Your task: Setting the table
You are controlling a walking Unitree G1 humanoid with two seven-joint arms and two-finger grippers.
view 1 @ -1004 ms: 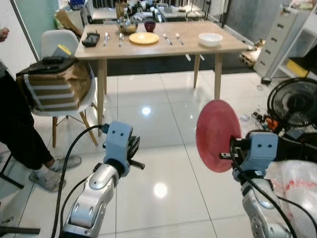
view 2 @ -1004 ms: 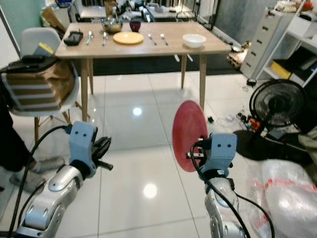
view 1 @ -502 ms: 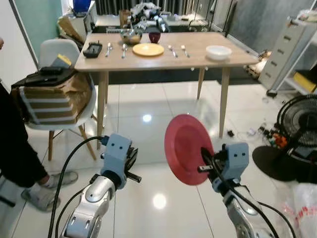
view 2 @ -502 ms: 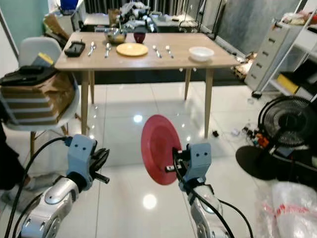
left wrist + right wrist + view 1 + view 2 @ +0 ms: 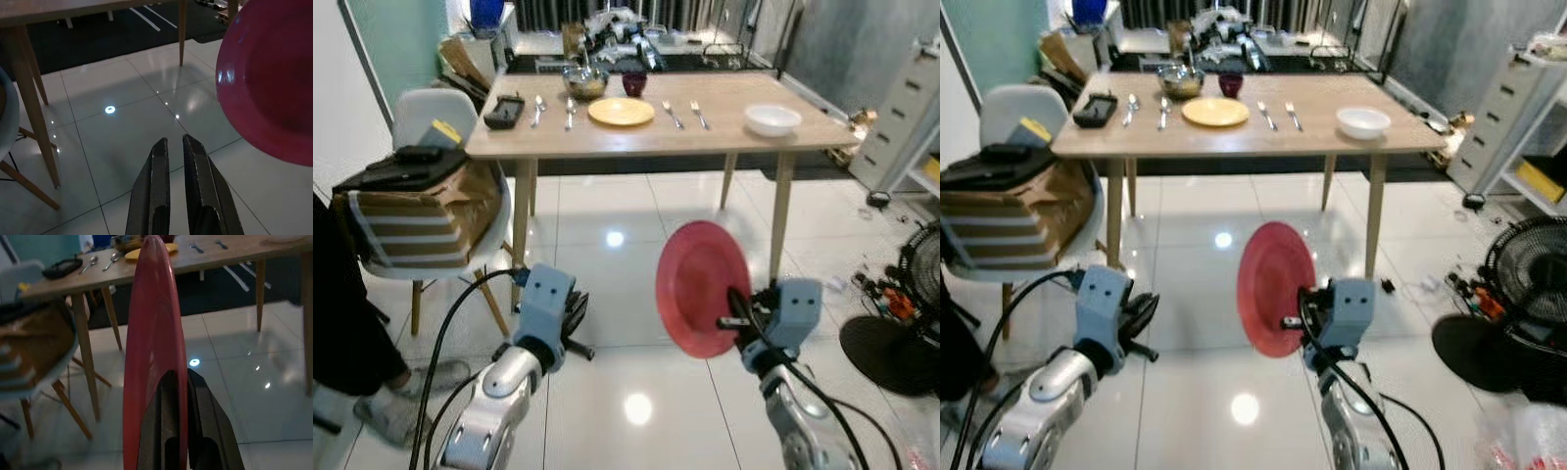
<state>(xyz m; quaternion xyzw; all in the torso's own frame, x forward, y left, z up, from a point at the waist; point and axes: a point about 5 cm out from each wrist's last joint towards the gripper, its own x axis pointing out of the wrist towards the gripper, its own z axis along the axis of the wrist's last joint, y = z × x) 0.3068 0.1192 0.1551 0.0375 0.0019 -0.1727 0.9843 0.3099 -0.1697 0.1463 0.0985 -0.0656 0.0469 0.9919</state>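
My right gripper [image 5: 736, 318] is shut on the rim of a red plate [image 5: 701, 286], held upright on edge in front of me above the floor; the plate [image 5: 154, 347] runs between the two black fingers [image 5: 201, 421]. My left gripper [image 5: 174, 147] is shut with nothing in it, low over the tiles at my left [image 5: 576, 315]. Ahead stands the wooden table [image 5: 734, 132] with a yellow plate [image 5: 621, 111], a white bowl [image 5: 772, 119], a dark red cup [image 5: 633, 83], a metal bowl [image 5: 584, 80], spoons [image 5: 539, 103] and forks [image 5: 674, 114].
A white chair [image 5: 423, 108] loaded with a brown bag [image 5: 421, 220] stands left of the table. A person's leg [image 5: 342, 323] is at the far left. A black fan [image 5: 1526, 269] and white drawers [image 5: 899, 117] are to the right. Glossy tiled floor [image 5: 607, 225] lies between me and the table.
The camera has come closer to the table and turned a little; the table now sits larger and more centred. The red plate stays in my right gripper, at about the same height.
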